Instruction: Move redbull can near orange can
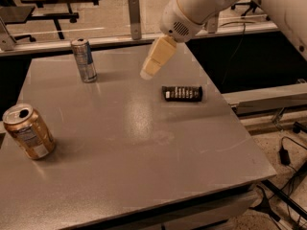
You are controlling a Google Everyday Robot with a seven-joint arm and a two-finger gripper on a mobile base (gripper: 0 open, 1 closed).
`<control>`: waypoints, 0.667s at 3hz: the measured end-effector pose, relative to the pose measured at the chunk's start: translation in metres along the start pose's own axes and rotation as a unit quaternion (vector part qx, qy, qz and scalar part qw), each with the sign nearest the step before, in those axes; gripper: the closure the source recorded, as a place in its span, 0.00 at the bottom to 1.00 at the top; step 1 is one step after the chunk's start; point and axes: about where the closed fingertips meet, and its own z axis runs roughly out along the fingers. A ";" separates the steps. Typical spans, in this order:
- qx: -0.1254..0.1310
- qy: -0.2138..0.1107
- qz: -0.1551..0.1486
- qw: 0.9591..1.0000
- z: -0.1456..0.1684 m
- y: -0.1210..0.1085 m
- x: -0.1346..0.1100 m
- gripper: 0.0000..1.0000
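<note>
The redbull can (84, 60) is slim, silver and blue, and stands upright at the far left of the grey table (144, 157). The orange can (29, 131) is wider, orange-copper with a white label patch, and stands upright near the table's left edge, closer to the front. My gripper (146, 72), with cream-coloured fingers, hangs above the far middle of the table, to the right of the redbull can and clear of it. It holds nothing.
A dark snack bar wrapper (182, 93) lies on the table right of centre, below and right of the gripper. A rail with a metal post (135, 17) runs behind the table. Cables lie on the floor at the right.
</note>
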 end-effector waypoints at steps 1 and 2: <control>-0.010 -0.018 0.011 1.000 0.029 -0.024 -0.014 0.00; -0.014 -0.037 0.018 0.999 0.051 -0.044 -0.033 0.00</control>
